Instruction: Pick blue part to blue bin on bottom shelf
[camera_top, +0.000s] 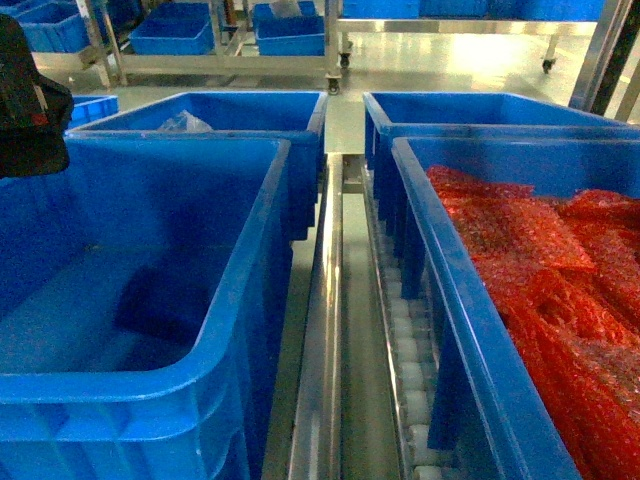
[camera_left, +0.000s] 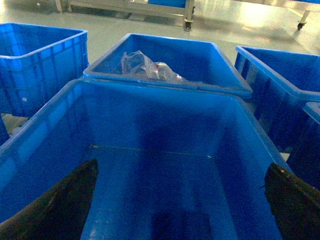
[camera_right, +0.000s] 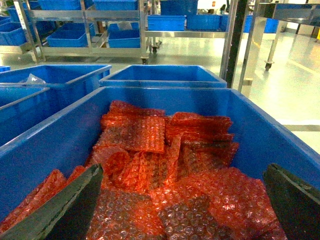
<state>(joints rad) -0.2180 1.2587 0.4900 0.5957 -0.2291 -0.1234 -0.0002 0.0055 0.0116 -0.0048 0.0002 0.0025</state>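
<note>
Overhead-lit, blue bins (camera_top: 150, 300) on roller-track shelf (camera_top: 405, 350), glossy floor (camera_top: 440, 60).

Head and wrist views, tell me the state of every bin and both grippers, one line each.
Near left bin: holds no parts.
Far left bin: holds a clear plastic bag.
Near right bin: loaded with red bubble-wrap packets.
Far right bin: contents unseen.
Left gripper: open, holding nothing.
Right gripper: open, holding nothing.

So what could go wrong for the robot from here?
No blue part is plainly visible: the near left bin holds only a dark shape, so the left gripper may close on nothing. The open right gripper hangs over red bubble-wrap packets and might grab the wrong item.
</note>
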